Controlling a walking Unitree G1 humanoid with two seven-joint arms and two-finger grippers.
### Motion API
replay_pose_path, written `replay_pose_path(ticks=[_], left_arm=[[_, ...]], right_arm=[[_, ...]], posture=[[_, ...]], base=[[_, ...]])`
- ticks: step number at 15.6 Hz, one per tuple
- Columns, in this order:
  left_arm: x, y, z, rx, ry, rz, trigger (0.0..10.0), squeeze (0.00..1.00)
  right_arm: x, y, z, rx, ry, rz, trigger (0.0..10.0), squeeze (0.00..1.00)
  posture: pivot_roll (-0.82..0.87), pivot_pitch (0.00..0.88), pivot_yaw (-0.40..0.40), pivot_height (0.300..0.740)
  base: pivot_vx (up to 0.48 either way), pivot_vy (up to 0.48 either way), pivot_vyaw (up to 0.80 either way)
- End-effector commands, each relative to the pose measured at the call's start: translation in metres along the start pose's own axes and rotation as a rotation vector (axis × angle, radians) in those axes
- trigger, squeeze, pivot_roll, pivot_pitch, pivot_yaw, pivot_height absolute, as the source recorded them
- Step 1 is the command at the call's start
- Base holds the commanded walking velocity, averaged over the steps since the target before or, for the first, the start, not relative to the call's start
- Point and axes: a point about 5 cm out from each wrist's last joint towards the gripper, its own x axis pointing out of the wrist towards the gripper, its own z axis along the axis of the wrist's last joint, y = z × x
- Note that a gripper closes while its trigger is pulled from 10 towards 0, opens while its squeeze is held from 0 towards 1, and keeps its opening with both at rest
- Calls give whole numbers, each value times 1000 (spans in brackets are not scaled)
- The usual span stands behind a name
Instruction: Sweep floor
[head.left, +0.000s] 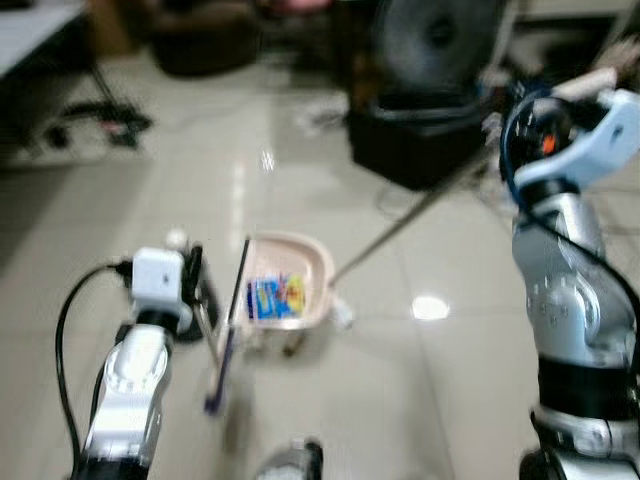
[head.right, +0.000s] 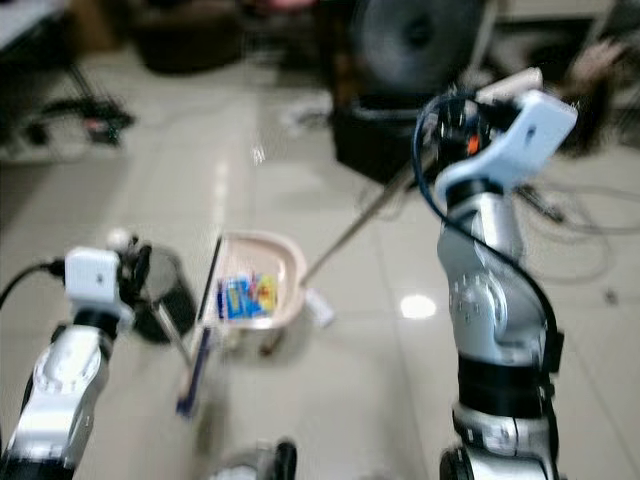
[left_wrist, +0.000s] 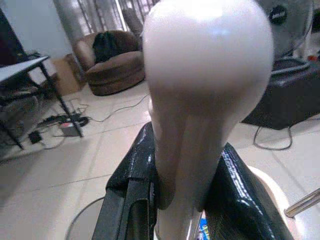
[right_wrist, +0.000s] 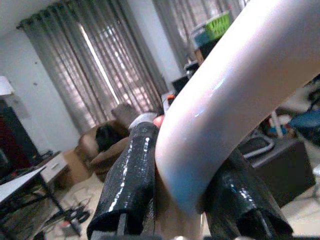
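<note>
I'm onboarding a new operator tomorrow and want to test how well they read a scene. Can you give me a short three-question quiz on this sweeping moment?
1. True or false: the pale pink plastic dustpan on the glossy beige tiled floor holds nothing.
2. Multiple choice: the left pincer is shut on A) a black cable, B) the pale rounded broom handle, C) nothing.
3. Fill in: the right pincer grips the curved pale top of a handle, whose thin metal pole slants down to the ____.

Key
1. False: blue and yellow litter lies inside.
2. B
3. dustpan
</note>
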Motion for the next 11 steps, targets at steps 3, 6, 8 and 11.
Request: replay_pose_path(ticks=[3,6,8,11], left_arm=[[6,-3,14,26,-45,-16,10000,0],[12,-6,19,22,-67,-12,10000,0],[16,-10,23,-2,-81,-14,10000,0],[20,-14,25,-10,-83,-23,10000,0]], right_arm=[[-1,6,8,23,-36,7,10000,0],[0,7,9,20,-33,15,10000,0],[2,7,10,18,-35,16,10000,0],[3,6,13,8,-58,0,10000,0]], posture=[[-18,0,84,740],[-22,0,74,740],[-24,0,67,740],[-24,0,68,740]], base=[[0,0,800],[201,0,800],[371,0,800],[405,0,713]])
